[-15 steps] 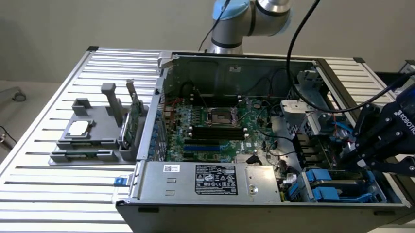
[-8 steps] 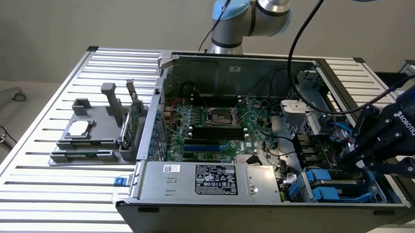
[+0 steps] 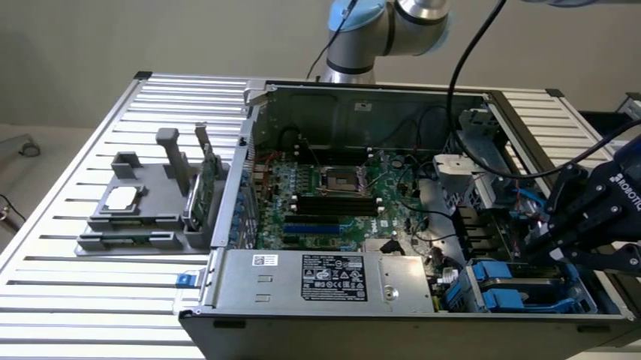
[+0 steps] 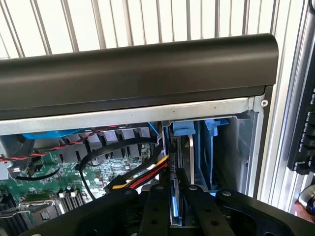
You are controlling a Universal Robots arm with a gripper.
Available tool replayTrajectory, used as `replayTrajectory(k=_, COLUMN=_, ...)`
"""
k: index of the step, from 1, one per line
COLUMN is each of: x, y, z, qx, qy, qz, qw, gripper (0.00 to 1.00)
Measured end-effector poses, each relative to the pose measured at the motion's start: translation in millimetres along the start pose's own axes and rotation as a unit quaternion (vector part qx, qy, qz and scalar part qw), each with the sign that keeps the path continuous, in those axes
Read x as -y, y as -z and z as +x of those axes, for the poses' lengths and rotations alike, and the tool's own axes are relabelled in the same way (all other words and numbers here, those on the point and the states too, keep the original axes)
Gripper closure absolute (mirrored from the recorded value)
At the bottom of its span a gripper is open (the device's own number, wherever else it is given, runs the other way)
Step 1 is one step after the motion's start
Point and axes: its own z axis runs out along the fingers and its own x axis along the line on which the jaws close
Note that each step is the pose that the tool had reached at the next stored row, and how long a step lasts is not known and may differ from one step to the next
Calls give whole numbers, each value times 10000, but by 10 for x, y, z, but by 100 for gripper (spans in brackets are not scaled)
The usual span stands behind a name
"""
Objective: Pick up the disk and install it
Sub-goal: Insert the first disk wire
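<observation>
Cables [image 4: 142,178] crowd the drive bay [image 4: 204,152] just beside the disk [image 4: 173,199], which your gripper [image 4: 175,187] holds clamped edge-on between its fingers [image 4: 157,211]; tilt it slightly and you may snag those wires or jam the bay.

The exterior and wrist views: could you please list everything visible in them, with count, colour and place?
table: one, silver, slatted, under everything
computer case: one, grey and black, open, mid-table
motherboard: one, green, on the case floor
power supply: one, silver with a black label, at the case's near side
fixture: one, grey, on the table at the exterior view's left
circuit card: one, green, upright in the fixture
chip: one, silver, flat on the fixture
cables: several, black, red, yellow, inside the case
disk: one, silver-grey in a blue carrier, edge-on in the case corner, just ahead of the gripper
arm: one, silver and blue, behind the case
gripper: one, black, over that corner
</observation>
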Motion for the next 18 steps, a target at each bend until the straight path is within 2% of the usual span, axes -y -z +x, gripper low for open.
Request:
replayTrajectory(k=9, x=-9, y=-4, z=1, qx=26, qy=-7, qz=19, qw=10000, gripper=83)
replayTrajectory(k=14, x=-13, y=-4, z=1, qx=83, qy=-17, qz=63, qw=9999, gripper=83)
replayTrajectory(k=18, x=-16, y=-5, z=1, qx=118, qy=18, qz=70, qw=9999, gripper=83)
